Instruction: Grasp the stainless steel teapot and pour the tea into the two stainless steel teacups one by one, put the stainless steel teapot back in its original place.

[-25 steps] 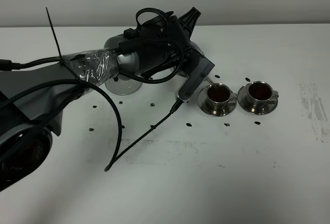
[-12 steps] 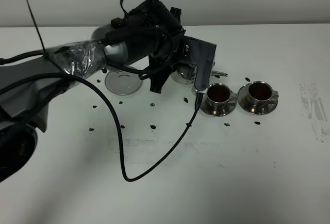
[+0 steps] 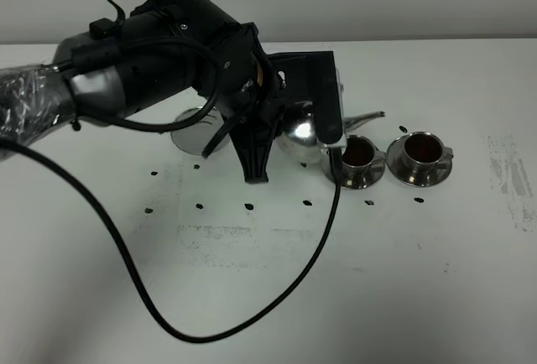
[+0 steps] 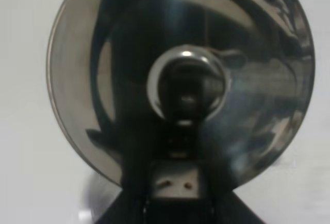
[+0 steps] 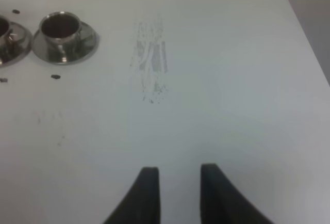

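The stainless steel teapot (image 3: 300, 129) hangs just left of the two stainless steel teacups, its spout (image 3: 369, 117) pointing over the nearer one. My left gripper (image 3: 294, 106) is shut on it, the fingers hidden under the black wrist. The left wrist view is filled by the teapot's lid and knob (image 4: 186, 87). Both teacups (image 3: 359, 156) (image 3: 422, 153) stand on saucers and hold reddish-brown tea (image 3: 358, 154). The original place (image 3: 191, 136), a steel base, lies behind my left arm, partly hidden. My right gripper (image 5: 179, 182) hovers over bare table, fingers slightly apart and holding nothing; two teacups show far off.
Small black marks (image 3: 307, 203) dot the white table (image 3: 419, 280) around the base and saucers. A black cable (image 3: 252, 318) loops from my left arm across the front of the table. A scuffed patch (image 3: 512, 175) lies at the right.
My left arm has swung and its wrist has turned, bringing the teapot into sight beside the nearer teacup. The cable loop has slid toward the front. Both teacups stay put.
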`<state>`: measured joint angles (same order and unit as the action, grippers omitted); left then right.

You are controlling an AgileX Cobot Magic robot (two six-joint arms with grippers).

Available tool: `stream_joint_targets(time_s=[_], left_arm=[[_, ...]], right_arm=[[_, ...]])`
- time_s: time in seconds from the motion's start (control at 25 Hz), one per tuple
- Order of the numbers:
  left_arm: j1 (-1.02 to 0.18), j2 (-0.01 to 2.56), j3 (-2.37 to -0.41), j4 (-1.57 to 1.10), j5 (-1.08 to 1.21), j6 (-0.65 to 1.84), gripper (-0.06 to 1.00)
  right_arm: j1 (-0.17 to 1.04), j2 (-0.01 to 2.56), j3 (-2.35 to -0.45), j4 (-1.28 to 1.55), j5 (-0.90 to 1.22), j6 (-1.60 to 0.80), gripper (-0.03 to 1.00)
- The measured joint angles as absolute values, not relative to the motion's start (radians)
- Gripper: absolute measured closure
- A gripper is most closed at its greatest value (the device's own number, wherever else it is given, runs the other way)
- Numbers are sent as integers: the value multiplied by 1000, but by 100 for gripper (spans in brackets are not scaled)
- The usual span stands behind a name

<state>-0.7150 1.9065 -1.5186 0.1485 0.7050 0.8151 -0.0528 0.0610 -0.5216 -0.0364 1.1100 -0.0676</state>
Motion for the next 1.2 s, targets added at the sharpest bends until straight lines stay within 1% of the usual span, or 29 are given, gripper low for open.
stream_joint_targets(time_s=[0.16,0.36,0.88,1.04,1.2], left_arm=[[-752,1883,-1418,63,643,814,76],[-759,1899,-1343,0,577,812,76],[-767,2010,-1333,-61,560,812,76],[-767,1970,-1333,-52,574,805,76],[-748,1883,-1333,6,598,723,76]], right_arm=[[-53,61,-522,-36,1110,-68,78],[-53,61,-522,-36,1110,-68,78],[-53,61,-522,-36,1110,-68,78],[-53,61,-522,-36,1110,-68,78],[-53,61,-522,-36,1110,-68,78]])
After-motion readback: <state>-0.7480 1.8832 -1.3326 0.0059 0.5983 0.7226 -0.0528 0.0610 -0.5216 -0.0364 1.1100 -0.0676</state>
